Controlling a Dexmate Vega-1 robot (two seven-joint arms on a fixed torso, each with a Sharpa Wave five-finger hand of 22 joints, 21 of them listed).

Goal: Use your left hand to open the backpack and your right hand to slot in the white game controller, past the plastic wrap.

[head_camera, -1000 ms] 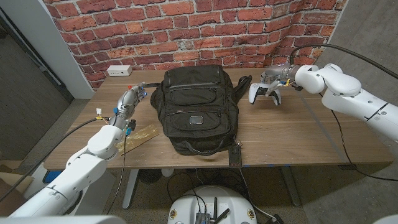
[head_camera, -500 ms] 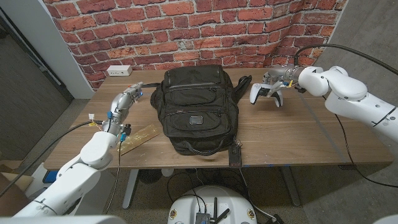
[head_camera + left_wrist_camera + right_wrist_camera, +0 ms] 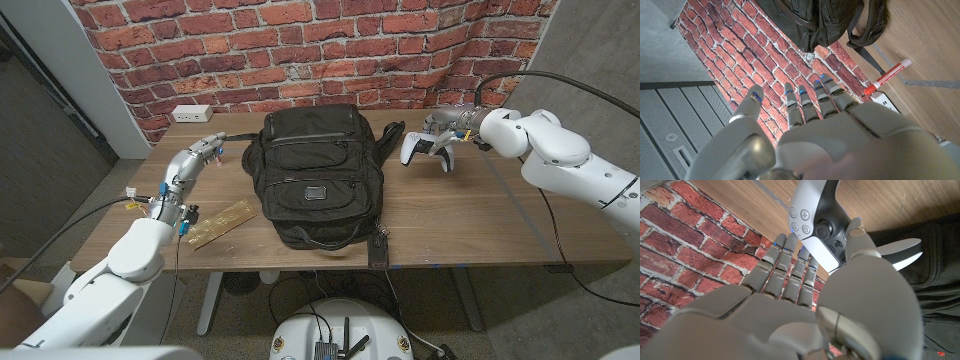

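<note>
Black and zipped shut, the backpack [image 3: 315, 175] lies mid-table, its strap [image 3: 390, 135] between it and the white game controller [image 3: 425, 148] to its right. Our right hand [image 3: 447, 124] pinches the controller, thumb [image 3: 860, 237] over it. Our left hand [image 3: 205, 150] hovers spread, holding nothing, near a red marker [image 3: 887, 78], a power strip [image 3: 190, 113] and a yellowish strip [image 3: 222, 222].

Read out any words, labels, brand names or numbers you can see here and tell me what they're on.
None can be read.
Backpack: small front badge, too small to read.
White game controller: round buttons, symbols too blurred to read.
Red marker: no legible print.
</note>
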